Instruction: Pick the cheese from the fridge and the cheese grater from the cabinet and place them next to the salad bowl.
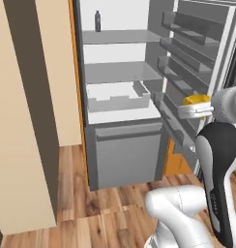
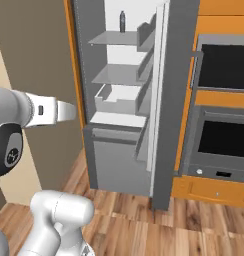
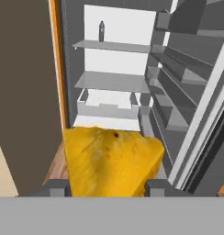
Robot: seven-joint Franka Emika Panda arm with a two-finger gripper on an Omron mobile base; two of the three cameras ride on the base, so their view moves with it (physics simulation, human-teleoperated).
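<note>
Gripper [image 3: 107, 187] jaws part closed, clamped on cheese [image 3: 111, 160], held clear in front of the open fridge [image 3: 114, 82], off its shelves. Cheese pick looks done. Next: carry it to the salad bowl's counter, then fetch grater.

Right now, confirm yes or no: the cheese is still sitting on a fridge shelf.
No: the cheese sits clamped in the pincer, outside the open fridge.
</note>
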